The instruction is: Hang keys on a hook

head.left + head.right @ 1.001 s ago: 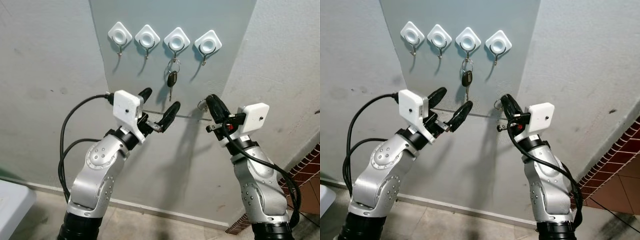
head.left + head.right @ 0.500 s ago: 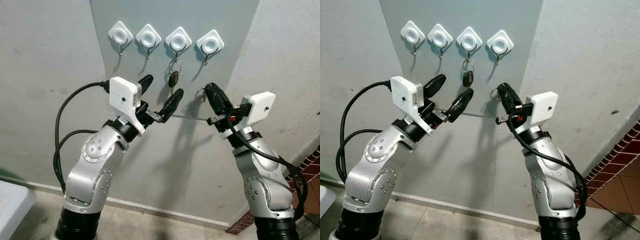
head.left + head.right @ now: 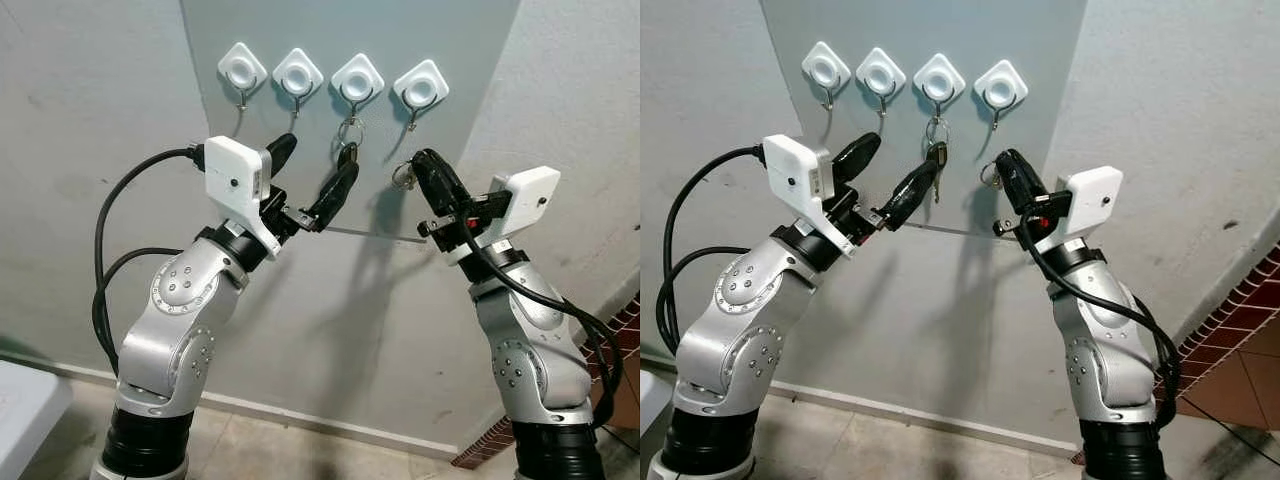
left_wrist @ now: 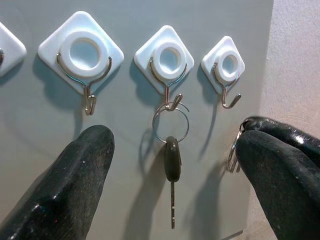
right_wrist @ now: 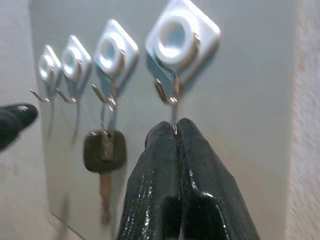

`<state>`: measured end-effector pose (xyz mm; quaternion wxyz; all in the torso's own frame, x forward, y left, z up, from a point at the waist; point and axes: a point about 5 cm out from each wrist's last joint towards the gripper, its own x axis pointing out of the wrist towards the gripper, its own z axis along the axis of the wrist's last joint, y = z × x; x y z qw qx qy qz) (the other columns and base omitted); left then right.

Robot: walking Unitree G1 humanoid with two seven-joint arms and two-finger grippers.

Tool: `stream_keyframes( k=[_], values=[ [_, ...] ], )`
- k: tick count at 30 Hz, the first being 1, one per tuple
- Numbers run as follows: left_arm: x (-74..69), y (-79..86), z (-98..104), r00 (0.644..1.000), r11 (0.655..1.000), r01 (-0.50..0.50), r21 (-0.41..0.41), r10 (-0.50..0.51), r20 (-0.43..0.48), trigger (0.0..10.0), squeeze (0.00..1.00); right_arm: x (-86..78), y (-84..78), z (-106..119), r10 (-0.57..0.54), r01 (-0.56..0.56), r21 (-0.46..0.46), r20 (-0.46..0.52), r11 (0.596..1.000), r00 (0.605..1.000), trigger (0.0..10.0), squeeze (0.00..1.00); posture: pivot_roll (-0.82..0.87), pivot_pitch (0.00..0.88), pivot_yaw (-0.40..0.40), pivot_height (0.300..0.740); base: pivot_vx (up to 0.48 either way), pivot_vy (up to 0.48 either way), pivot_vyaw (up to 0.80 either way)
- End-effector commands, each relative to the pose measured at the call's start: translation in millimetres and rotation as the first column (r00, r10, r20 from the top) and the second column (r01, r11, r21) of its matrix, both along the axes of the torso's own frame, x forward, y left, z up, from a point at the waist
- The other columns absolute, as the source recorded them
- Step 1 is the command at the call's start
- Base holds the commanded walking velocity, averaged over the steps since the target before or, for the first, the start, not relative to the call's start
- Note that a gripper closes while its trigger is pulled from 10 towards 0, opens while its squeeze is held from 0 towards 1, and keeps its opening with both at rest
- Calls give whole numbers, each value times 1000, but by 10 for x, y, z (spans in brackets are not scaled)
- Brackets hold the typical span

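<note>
Your right gripper pinches a key ring just below the rightmost hook; your left gripper gapes empty beside the hanging key

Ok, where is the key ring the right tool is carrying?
In the head views the key ring sits at the tip of the right tool, just below the rightmost hook and right of the hung car key.

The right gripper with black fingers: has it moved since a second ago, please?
Yes. The right gripper has risen toward the rightmost white diamond-shaped hook, closing the gap below it.
</note>
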<state>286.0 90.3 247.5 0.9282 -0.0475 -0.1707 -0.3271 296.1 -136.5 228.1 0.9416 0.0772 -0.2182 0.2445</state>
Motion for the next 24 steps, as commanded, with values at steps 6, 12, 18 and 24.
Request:
stream_keyframes(
  k=[6, 12, 18, 24],
  values=[
    [-22, -2, 91, 999, 1000, 8, 3, -8, 37, 10000, 0, -61, -6, 181, 26, -29, 31, 81, 999, 996, 10000, 0, 20, 0, -5, 732, 0, 0, 0],
    [-26, -26, 82, 999, 1000, 21, 3, -21, 36, 10000, 0, -84, -50, 226, 10, -16, 49, 103, 999, 995, 10000, 0, 13, 0, 0, 732, 0, 0, 0],
    [-16, -35, 82, 999, 1000, 26, 6, -26, 36, 10000, 0, -90, -93, 283, -13, 4, 77, 108, 997, 994, 10000, 0, 10, 0, 2, 732, 0, 0, 0],
    [-21, -49, 80, 999, 999, 33, 5, -33, 36, 10000, 0, -105, -88, 332, -14, 2, 101, 117, 995, 993, 10000, 0, 6, 0, 3, 732, 0, 0, 0]
  ],
)
